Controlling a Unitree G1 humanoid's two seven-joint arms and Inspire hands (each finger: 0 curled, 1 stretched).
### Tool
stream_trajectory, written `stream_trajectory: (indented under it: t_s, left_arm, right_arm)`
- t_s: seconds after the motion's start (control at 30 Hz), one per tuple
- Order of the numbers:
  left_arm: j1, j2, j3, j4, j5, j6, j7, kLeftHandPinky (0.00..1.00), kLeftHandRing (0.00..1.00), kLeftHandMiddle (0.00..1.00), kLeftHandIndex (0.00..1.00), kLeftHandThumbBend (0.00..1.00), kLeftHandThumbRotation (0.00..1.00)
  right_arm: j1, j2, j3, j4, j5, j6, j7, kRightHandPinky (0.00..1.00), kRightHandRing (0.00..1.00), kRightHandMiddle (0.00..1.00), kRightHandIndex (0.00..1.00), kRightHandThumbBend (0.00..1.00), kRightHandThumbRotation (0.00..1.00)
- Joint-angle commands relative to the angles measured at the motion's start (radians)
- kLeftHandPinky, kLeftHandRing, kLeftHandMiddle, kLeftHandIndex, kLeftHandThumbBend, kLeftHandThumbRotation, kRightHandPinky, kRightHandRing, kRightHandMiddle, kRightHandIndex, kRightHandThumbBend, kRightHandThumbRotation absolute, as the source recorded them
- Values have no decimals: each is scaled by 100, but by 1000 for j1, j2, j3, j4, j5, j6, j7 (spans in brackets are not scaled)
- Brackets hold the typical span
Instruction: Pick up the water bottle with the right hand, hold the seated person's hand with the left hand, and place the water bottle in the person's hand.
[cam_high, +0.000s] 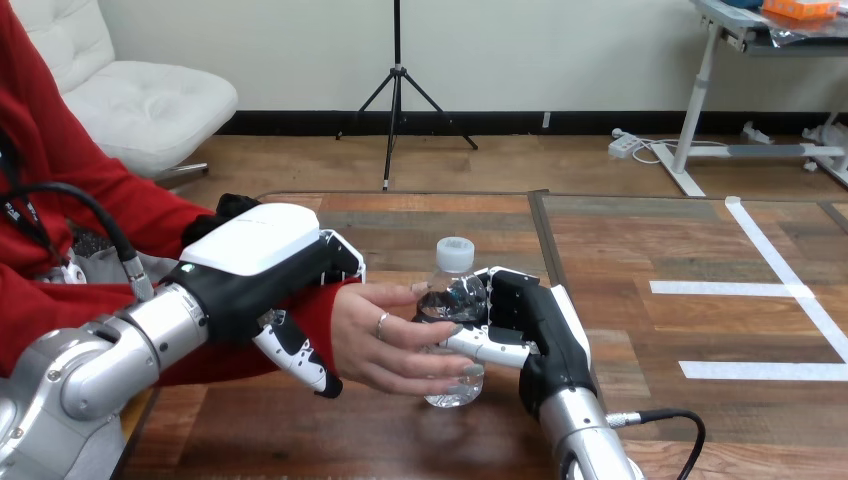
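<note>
The water bottle (452, 298), near centre, is gripped by curled fingers of the right robot hand (525, 320) and touched by the person's hand (385, 335), whose wrist seems clasped by the left robot hand (262, 262). Release is best delayed until the person's fingers are closed.

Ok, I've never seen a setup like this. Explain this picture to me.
This is taken from a camera on a humanoid robot's head, looking down over a wooden table. The two silver arms coming in from below are the robot's own. Its left robot hand is curled round a seated person's wrist. Its right robot hand grips a clear water bottle with a white cap. The person's hand rests against the bottle, its fingers touching it. White tape strips mark the table on the right.
</note>
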Motion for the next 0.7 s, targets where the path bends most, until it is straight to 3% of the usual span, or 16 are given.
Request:
stream_trajectory:
  t_s: [0.0,0.37,0.67]
  left_arm:
    - [-127,-30,51,-124,-60,-42,13,31,34,39,40,100,0]
    - [-132,-28,50,-94,-70,-57,12,31,35,39,40,100,0]
    - [-135,-34,46,-72,-59,-58,19,31,35,40,41,99,0]
  right_arm:
    - [-85,84,28,-117,-18,22,-38,39,42,43,39,83,0]
    - [-25,91,74,-274,-29,142,-73,40,43,44,40,83,0]
    - [17,77,105,-378,-33,210,-81,39,43,43,40,84,0]
